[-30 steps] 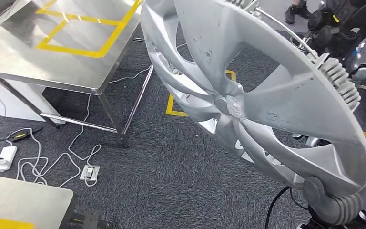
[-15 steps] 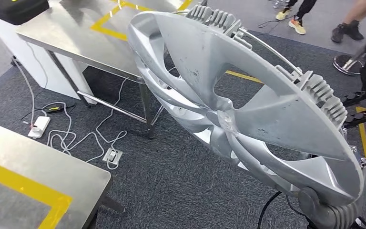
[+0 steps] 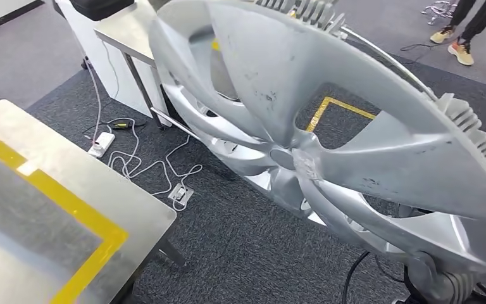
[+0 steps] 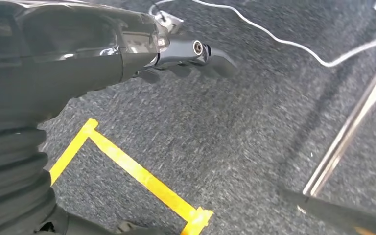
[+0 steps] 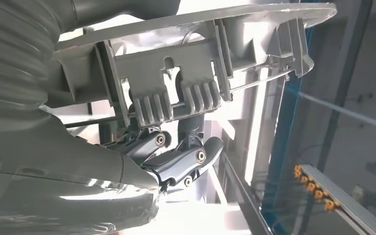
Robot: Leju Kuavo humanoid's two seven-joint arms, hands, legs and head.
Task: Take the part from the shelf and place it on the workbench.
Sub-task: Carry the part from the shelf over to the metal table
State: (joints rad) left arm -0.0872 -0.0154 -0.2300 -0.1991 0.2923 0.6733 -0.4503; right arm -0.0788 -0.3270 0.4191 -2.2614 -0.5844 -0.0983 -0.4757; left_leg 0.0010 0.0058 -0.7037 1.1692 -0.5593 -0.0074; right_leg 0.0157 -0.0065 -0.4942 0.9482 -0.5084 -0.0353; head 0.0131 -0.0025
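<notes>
Head view: the part (image 3: 329, 139), a big silver wheel cover w/ curved spokes, is held up off the floor and tilted, spanning from 12 o'clock to 4 o'clock; its ribbed clips line the far rim. At 5 o'clock the right hand (image 3: 440, 278) meets the cover's lower rim (just the grey ribbed cover and a bit of thumb are seen here, so finger state can't be told from this angle). A steel workbench (image 3: 136, 212) w/ a yellow tape outline sits at 8 o'clock, well apart from the part; a second steel table (image 3: 123, 35) stands at 11 o'clock behind the cover. White cables and a power strip (image 3: 101, 142) lie on the dark carpet at 9 o'clock, and a person's legs (image 3: 465, 28) show at 1 o'clock. Left wrist view: the left hand (image 4: 183, 56) hangs over carpet, dark fingers (image 4: 210, 58) lying loosely together and slightly curled, holding nothing; yellow floor tape (image 4: 137, 171) runs beneath, a metal table leg (image 4: 352, 127) at 3 o'clock. Right wrist view: gives what the head view lacks, the right hand's fingers (image 5: 181, 159) curled up against the underside of the part's rim by a ribbed clip block (image 5: 176, 88), thumb side over the rim, gripping it.
</notes>
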